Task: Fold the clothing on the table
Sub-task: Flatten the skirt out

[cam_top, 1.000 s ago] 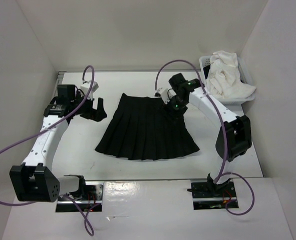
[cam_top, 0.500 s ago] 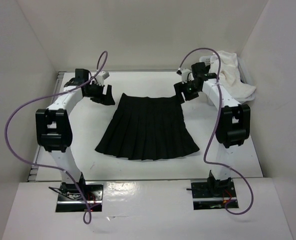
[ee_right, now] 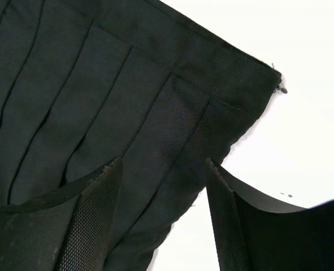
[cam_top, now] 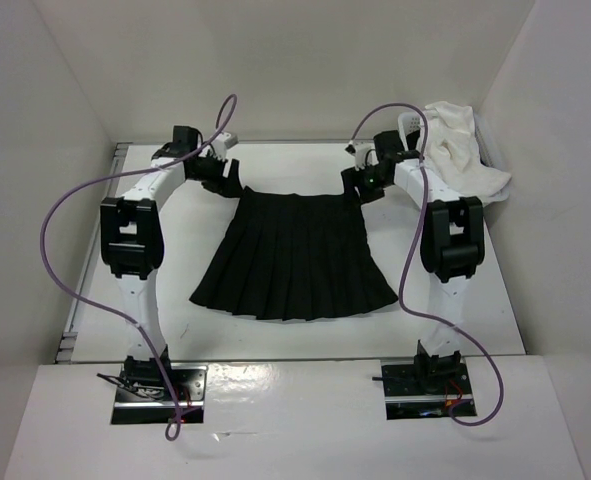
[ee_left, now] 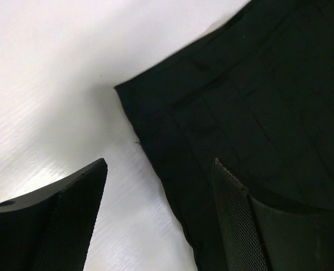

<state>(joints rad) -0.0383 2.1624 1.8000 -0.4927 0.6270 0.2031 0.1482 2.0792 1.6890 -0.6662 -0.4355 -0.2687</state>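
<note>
- Plainly, the black pleated skirt (cam_top: 293, 255) lay flat at the middle of the white table (cam_top: 175, 290), its narrow waist at the far side and its wide hem toward the arm bases.
- The waistband ran left to right, with the pleats running from far to near.
- The left gripper (cam_top: 227, 180) hung at the waist's left corner and the right gripper (cam_top: 360, 187) at its right corner, so each arm was nearest its own corner.
- Both stood with jaws apart and held nothing. In each wrist view one finger was over fabric and the other over bare table, with the skirt's side edge between them.
- Judging from this, the coming pinch turned on each pair straddling that edge just below the waistband.
- No brand, label or writing could be read.
</note>
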